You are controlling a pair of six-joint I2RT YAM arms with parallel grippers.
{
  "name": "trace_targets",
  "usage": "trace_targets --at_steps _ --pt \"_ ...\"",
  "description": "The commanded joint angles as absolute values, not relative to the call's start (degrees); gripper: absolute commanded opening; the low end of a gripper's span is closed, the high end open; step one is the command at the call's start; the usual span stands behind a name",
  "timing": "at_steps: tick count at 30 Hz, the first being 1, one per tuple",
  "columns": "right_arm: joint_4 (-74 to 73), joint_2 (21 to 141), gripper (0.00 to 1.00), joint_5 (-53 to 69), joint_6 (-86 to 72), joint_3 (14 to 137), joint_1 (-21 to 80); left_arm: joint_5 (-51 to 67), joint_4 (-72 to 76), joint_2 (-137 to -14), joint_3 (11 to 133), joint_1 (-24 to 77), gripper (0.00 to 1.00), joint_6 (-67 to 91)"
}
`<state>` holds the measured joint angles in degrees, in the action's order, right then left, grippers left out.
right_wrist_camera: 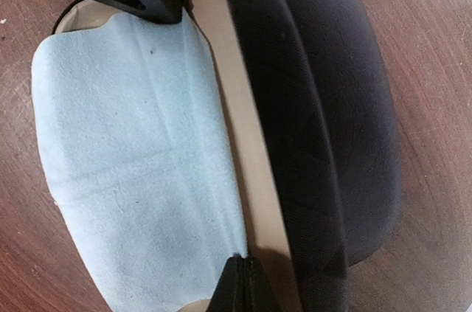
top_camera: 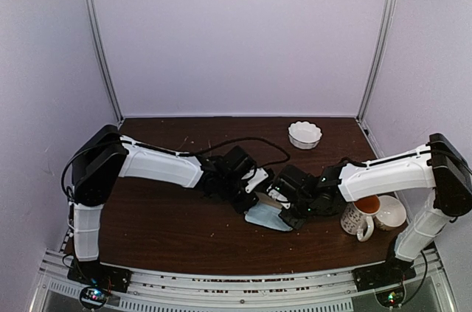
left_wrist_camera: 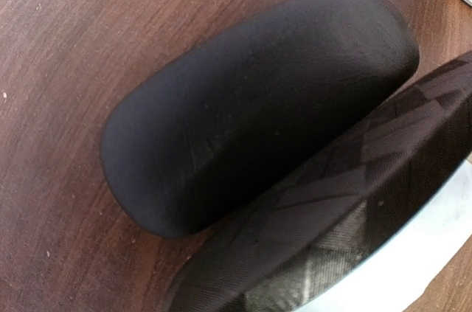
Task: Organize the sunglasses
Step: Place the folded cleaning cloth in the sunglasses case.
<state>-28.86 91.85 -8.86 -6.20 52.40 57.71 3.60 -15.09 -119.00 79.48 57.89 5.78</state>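
Both the left gripper [top_camera: 248,203] and right gripper [right_wrist_camera: 240,286] sit closed at the open case [right_wrist_camera: 324,105]. A cloth [right_wrist_camera: 133,150] covers its lining, and no sunglasses show. Thin frames are likely light and bendy, so pinch the bridge.

Pale lilac walls [top_camera: 243,32] and 2 metal rails [top_camera: 99,39] surround a wooden table [top_camera: 162,231].

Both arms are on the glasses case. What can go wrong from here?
1. The left hand and right hand crowd the same case; either move may bump the other.
2. The filled mug stands right beside the right arm; a swing may tip it.
3. The blue cloth covers the case's inside, so no sunglasses show; closing may trap it.
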Motion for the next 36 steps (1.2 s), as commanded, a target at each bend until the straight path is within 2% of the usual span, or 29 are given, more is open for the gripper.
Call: trace_targets --at_steps 1,5,12,29,36 --pt "-30.1 92.5 0.0 -9.5 -6.5 53.7 57.3 2.0 -15.5 -120.2 81.6 57.1 0.0 4.9" --pt "-30.5 92.6 0.0 -8.6 -6.5 53.7 57.3 2.5 -16.2 -120.1 81.5 57.2 0.0 4.9" --pt "-30.8 92.2 0.08 -8.0 -6.9 53.7 57.3 3.0 -16.3 -119.2 80.6 57.5 0.0 4.8" --pt "-33.1 86.6 0.25 -7.2 -8.4 55.0 58.2 0.8 -18.0 -111.2 77.9 59.3 0.27 5.5" --pt "-34.3 81.7 0.29 -8.2 -10.2 54.4 59.5 -1.6 -18.5 -105.4 75.1 60.0 0.3 7.2"
